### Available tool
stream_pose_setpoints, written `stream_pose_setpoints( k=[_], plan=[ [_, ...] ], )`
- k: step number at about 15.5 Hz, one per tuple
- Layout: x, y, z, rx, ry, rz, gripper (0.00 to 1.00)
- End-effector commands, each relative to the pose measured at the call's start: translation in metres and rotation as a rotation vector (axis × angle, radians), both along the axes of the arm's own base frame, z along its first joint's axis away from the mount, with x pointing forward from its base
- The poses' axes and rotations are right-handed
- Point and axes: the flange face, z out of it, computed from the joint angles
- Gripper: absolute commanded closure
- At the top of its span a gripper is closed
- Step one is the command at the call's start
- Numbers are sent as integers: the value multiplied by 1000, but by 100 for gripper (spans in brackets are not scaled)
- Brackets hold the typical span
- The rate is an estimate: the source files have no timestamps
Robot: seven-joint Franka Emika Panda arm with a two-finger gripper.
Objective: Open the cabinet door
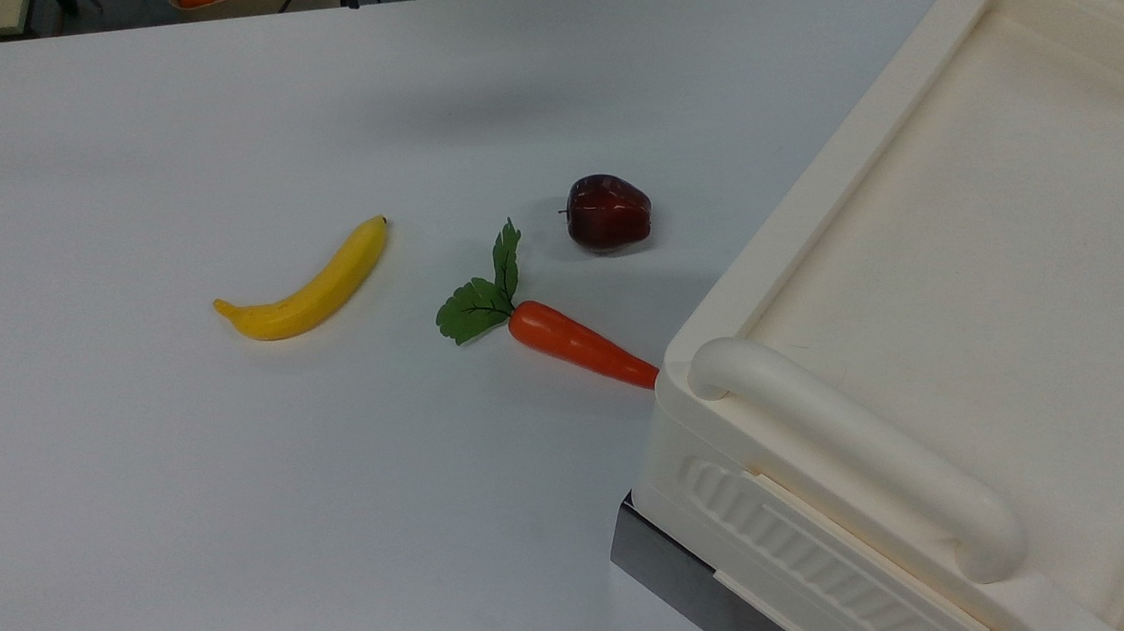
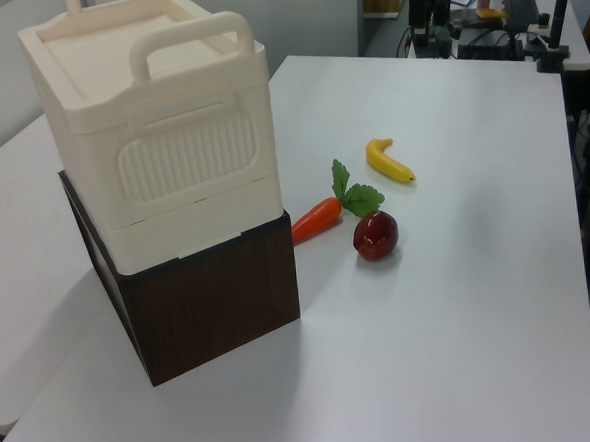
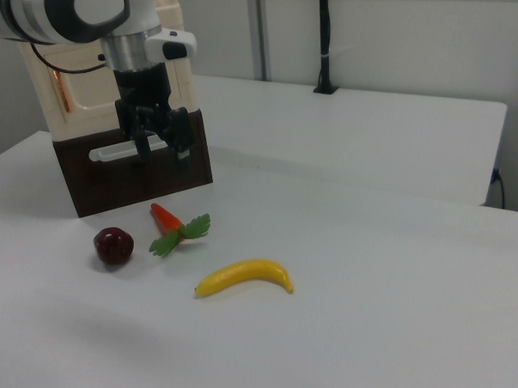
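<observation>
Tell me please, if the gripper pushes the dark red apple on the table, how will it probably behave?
The apple looks round and glossy, so a sideways push would probably make it roll rather than slide. It rests alone on the smooth white table, apart from the carrot, so little would stop it. Its shiny skin may slip between fingers.

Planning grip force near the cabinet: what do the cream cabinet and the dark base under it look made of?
The cream cabinet looks like moulded matte plastic, judging by its ribbed side panel and rounded handles. The dark base shows wood-grain streaks: possibly wood or a laminate.
</observation>
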Motion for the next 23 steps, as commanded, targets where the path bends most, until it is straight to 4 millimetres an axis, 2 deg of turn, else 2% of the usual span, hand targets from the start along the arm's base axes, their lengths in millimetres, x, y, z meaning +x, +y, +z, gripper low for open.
stream_pose_setpoints(
  k=[1, 11, 16, 19, 21, 23],
  plan=[
    [-3, -7, 4, 7, -9, 5, 0],
    [-1, -6, -1, 10, 2, 6, 0],
    [2, -2, 6, 20, -25, 12, 0],
    [5, 21, 17, 59, -53, 46, 0],
    [12, 49, 29, 91, -83, 93, 0],
    [19, 83, 30, 93, -87, 182, 0]
  ],
)
